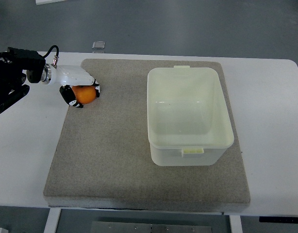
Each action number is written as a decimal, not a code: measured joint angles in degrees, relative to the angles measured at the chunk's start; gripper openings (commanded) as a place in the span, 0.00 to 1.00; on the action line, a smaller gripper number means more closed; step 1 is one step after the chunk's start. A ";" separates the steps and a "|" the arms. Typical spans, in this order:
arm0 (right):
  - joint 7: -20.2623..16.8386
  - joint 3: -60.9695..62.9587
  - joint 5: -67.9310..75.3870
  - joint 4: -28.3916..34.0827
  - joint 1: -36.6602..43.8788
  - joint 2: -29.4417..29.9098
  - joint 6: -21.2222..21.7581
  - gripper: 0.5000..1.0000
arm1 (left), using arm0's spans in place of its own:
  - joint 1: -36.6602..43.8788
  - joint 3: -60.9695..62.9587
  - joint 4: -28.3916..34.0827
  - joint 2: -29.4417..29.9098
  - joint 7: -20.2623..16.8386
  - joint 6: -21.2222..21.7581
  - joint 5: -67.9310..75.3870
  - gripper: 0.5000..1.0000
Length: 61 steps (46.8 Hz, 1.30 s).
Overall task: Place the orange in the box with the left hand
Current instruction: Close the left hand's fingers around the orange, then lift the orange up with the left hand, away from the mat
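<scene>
The desk (275, 121) stops short of the picture's near edge, white and wide, and it is the one big surface here. On it lies one grey mat (115, 160), covering most of the middle. On the mat's right half stands one box (190, 150), pale, translucent, lidless and with nothing in it that I can see.

One arm comes in from the left, dark at the wrist, ending in the left hand (78, 87) at the mat's far left corner. Its fingers (71, 98) are curled around the one orange (85, 94), touching it on both sides, so it looks gripped. Whether the orange is off the mat or resting on it I cannot tell from above. The right hand is nowhere to be seen.

So the step in hand looks like the grasp, just made or being settled. The orange is well apart from the box, off to its left. I judge the next move calls for a lift clear of the mat, a carry rightward over the box's near-left rim, high enough not to clip the wall, and then a release above the open middle.

Beyond the desk, one small grey square thing (98, 45) sits on the floor.
</scene>
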 measured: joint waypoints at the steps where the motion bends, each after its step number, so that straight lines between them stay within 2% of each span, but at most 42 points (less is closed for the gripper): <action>1: 0.00 0.00 0.00 0.00 0.00 0.00 0.00 0.86 | 0.01 0.03 0.27 -0.12 0.00 0.24 0.00 0.00; 14: 0.00 0.00 0.00 0.00 0.00 0.00 0.00 0.86 | 0.07 -0.21 1.05 -0.68 0.06 3.22 -0.71 0.00; 34: 0.00 0.00 0.00 0.01 0.00 0.00 0.00 0.86 | -0.37 -0.78 1.74 -1.14 0.03 4.38 -3.61 0.00; 52: 0.00 0.00 0.00 -0.01 0.00 0.00 0.00 0.86 | -0.67 -1.07 1.66 -3.09 0.03 4.41 -19.94 0.00; 61: 0.00 0.00 0.00 0.01 0.00 0.00 0.00 0.86 | -1.02 -3.57 1.26 -3.31 0.03 5.23 -32.89 0.00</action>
